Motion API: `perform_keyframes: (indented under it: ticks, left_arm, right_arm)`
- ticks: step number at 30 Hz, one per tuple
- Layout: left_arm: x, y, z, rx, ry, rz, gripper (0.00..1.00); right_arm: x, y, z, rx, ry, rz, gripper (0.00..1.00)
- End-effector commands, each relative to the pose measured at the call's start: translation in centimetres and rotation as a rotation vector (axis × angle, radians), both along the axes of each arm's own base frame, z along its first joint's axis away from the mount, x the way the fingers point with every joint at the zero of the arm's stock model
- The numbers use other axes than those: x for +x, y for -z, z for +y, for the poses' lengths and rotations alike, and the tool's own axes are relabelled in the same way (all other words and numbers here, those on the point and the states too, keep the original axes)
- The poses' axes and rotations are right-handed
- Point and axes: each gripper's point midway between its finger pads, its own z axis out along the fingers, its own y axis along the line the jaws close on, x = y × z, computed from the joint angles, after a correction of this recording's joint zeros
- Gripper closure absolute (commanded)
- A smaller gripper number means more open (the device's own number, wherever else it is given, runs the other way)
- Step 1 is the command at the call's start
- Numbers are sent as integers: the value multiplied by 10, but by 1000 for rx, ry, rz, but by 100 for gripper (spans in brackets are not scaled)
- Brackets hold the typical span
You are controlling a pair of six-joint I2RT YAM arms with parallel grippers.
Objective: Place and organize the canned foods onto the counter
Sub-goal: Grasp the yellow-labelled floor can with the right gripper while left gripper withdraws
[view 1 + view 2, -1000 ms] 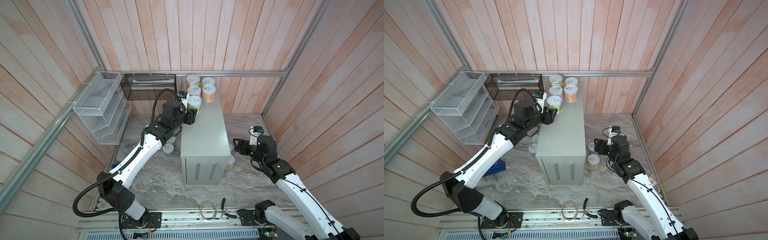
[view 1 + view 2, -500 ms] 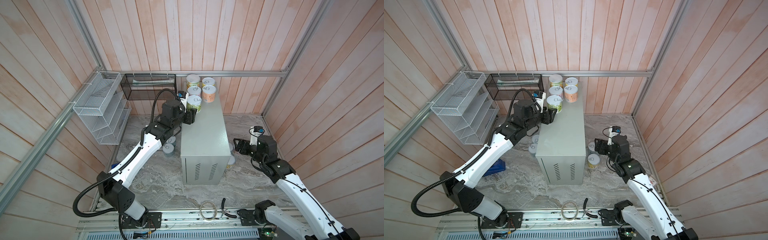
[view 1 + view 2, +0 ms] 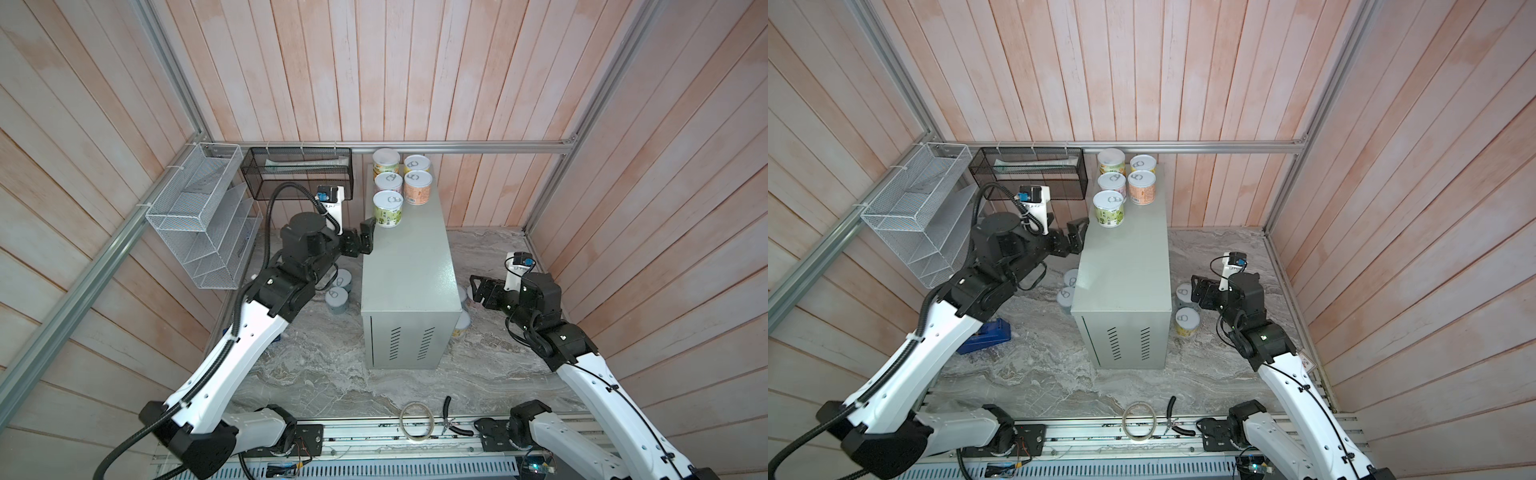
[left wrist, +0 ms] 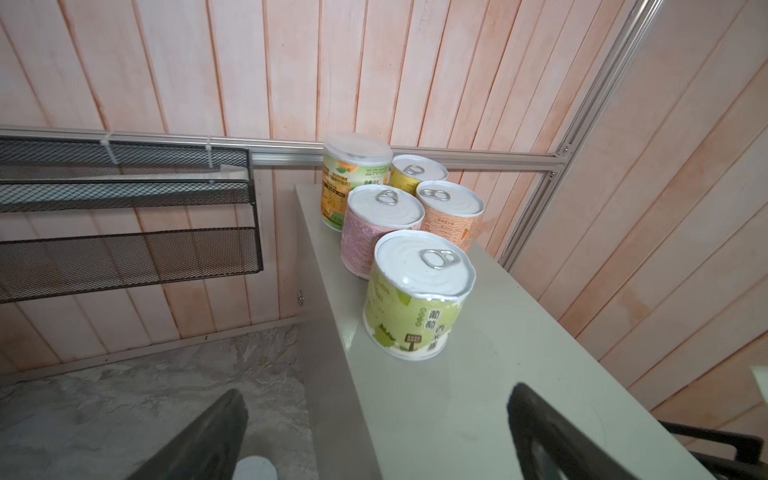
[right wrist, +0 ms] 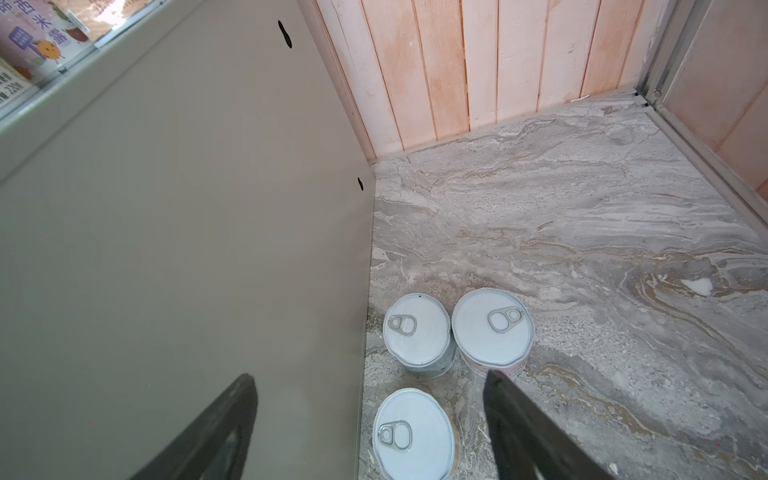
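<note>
Left wrist view: left gripper (image 4: 376,390), jaws apart, faces the green can (image 4: 417,291) on the counter (image 4: 478,395); right gripper (image 5: 368,376) jaws apart too.

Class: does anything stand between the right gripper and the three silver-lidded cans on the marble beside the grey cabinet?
Nothing visible does. The right gripper, jaws open, points down toward the three silver-lidded cans; the tall pale grey metal cabinet stands beside them, not between.

Left tool (image 4: 376,390), earlier tight around the green can (image 4: 415,307), now wide open and just short of it
</note>
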Motion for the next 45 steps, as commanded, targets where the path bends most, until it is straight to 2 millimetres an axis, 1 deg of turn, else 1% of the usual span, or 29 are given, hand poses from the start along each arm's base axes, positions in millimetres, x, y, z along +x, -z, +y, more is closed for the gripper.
perform_keyframes:
  ticks: [1,3,4,5,7,8,11,13,16,20,23,26,32,36,45]
  left_arm:
    - [-5,16,33,-50,-111,63,0]
    - [-4,43,47,-44,-132,174,0]
    - [-6,63,49,-13,-132,231,0]
    - [-8,81,51,12,-132,269,0]
    - [-15,111,52,13,-129,312,0]
    - [-20,124,50,-1,-107,327,0]
    - [-30,162,47,-47,-89,403,0]
    - [-35,182,45,-76,-84,452,0]
    - [-41,202,40,-116,-60,478,1]
    - [-45,224,42,-96,-68,521,2]
    - [-47,236,35,-102,-29,548,3]
    - [-48,245,27,-124,5,570,4]
    - [-47,264,21,-132,23,609,4]
    - [-46,269,22,-122,20,614,4]
    - [-43,269,22,-114,17,605,5]
  right_arm:
    - [-2,17,-4,-31,12,60,14]
    - [-2,28,-2,-36,7,102,14]
    - [-1,34,-2,-36,9,122,14]
    - [-2,40,-2,-38,8,140,14]
    - [-3,51,-3,-48,11,170,14]
    - [-3,57,-3,-57,13,189,14]
    - [-7,79,-1,-79,-6,261,13]
    - [-9,94,4,-77,-33,308,12]
    - [-9,113,11,-65,-58,358,11]
    - [-7,132,13,-65,-60,394,11]
    - [-6,144,15,-67,-69,423,11]
    - [-5,152,20,-74,-82,449,10]
    - [-2,169,28,-104,-106,492,9]
    - [1,177,34,-135,-118,519,9]
    - [5,204,37,-181,-106,603,11]
